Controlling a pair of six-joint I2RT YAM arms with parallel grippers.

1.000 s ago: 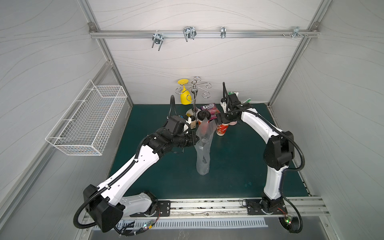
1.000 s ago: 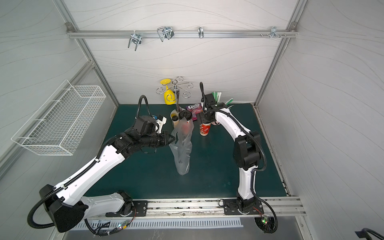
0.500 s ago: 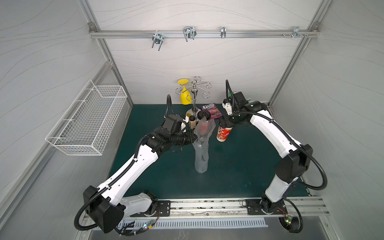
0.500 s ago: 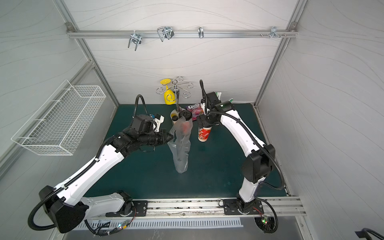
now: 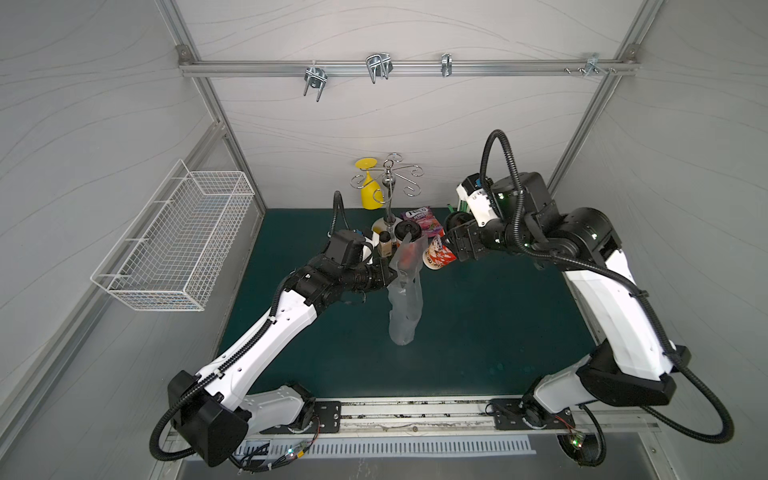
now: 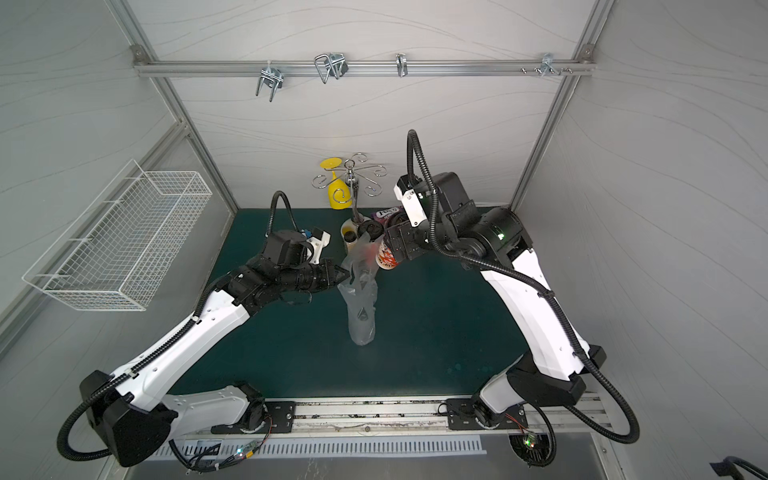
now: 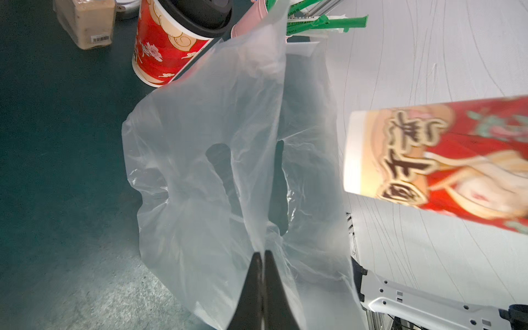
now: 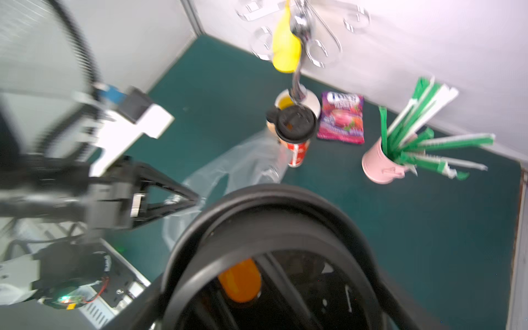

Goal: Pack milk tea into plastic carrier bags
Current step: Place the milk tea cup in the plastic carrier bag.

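Reaching inward, right tool (image 5: 449,248) grips tilted cup (image 5: 436,257) beside bag (image 5: 404,307).

Cup (image 5: 439,254) (image 5: 406,228) x3, bag (image 5: 403,307) x1, bottle (image 5: 385,246) x1, snack pkt (image 5: 422,218) x1.

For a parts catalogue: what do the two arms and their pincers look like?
The left arm and right arm have white shell links, black joints and ribbed black cable conduit looping alongside. Green lights dot the right arm's joints. Each wrist carries a white block. The left pincer has slim black fingers tapering to points; the right pincer is black too.
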